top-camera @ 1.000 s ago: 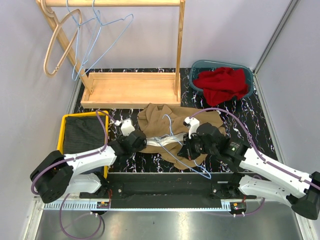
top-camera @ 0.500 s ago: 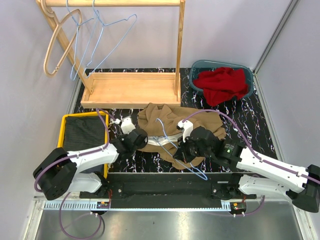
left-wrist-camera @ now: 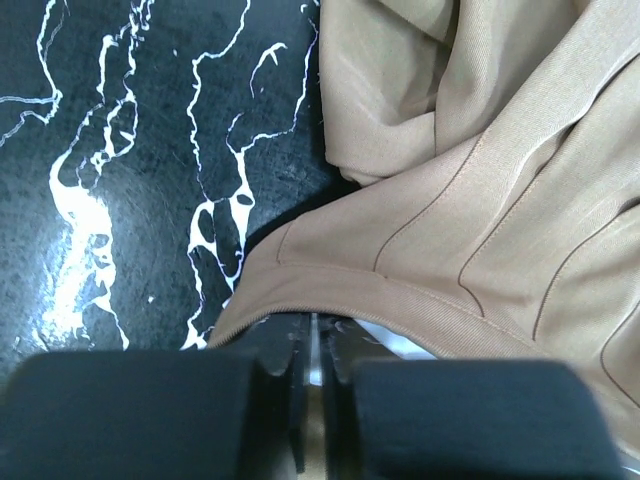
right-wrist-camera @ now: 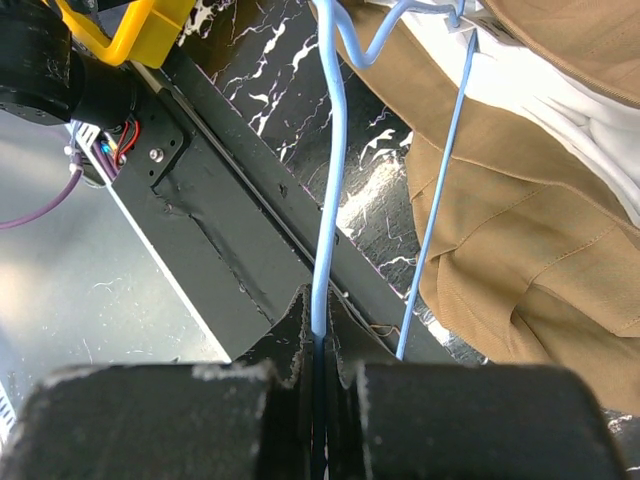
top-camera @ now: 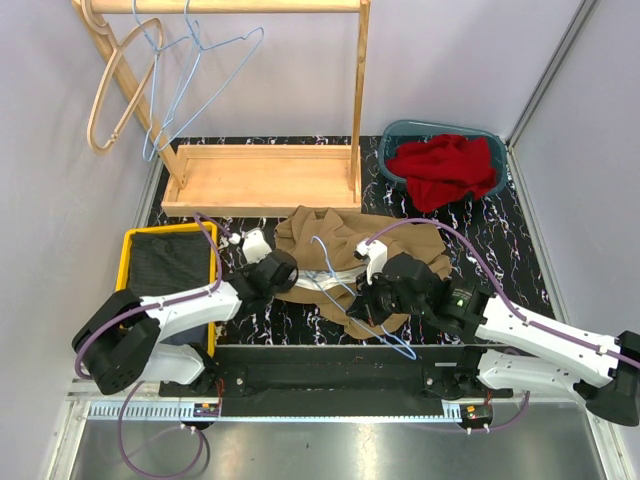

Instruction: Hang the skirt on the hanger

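The tan skirt (top-camera: 325,240) lies crumpled on the black marbled table; its pleats fill the left wrist view (left-wrist-camera: 480,180). My left gripper (top-camera: 281,272) is shut on the skirt's waistband edge, seen close in the left wrist view (left-wrist-camera: 318,335). A blue wire hanger (top-camera: 345,295) lies across the skirt's front, partly inside its white-lined opening. My right gripper (top-camera: 376,300) is shut on one wire of the hanger (right-wrist-camera: 325,200), the jaws (right-wrist-camera: 318,320) pinching it above the black base rail. The hanger's second wire runs beside the skirt (right-wrist-camera: 520,210).
A wooden garment rack (top-camera: 260,178) stands behind, with spare blue wire hangers (top-camera: 185,75) and a wooden hanger (top-camera: 112,95) on its bar. A teal bin with red cloth (top-camera: 445,165) is at the back right. A yellow bin with dark cloth (top-camera: 165,268) is at the left.
My right gripper has carried the blue hanger a little to the left over the skirt. My left gripper has shifted slightly back with the waistband. The rack's hangers sway.
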`<state>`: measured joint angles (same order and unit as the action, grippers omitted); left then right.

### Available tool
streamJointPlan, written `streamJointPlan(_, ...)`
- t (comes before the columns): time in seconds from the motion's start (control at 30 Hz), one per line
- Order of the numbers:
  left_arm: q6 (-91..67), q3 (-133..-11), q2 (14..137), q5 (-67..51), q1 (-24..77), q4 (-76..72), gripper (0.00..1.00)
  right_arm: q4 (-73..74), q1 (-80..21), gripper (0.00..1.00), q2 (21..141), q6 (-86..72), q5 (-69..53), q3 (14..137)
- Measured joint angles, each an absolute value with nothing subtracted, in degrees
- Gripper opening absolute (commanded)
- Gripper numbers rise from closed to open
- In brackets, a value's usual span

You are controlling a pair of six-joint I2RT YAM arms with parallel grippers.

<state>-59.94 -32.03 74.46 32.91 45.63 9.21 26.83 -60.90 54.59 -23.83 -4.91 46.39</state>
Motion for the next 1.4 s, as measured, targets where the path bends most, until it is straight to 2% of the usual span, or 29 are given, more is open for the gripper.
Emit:
streamJointPlan(0.23,-59.4,-32.5,73.8,32.7,45.4,9.8,0.0,26.9,-61.1,0.0,54.0,-23.8,-3.9,46.4)
streamJointPlan(0.63,-58.8,-31.5,62.0,27.4,42.7,10.6,0.0,26.9,-61.1,0.0,51.6,-21.8,-7.0,47.4)
streamJointPlan(1.03,-62.9,-22.4,57.1,16.1,34.7,3.6,0.0,24.6,-61.1,0.0,49.8,-20.1,-14.3,48.3)
streamJointPlan(1.4,-64.1,-20.4,54.4,9.8,31.1,-0.2,0.0,24.4,-61.2,0.0,51.5,-19.7,-6.9,47.9)
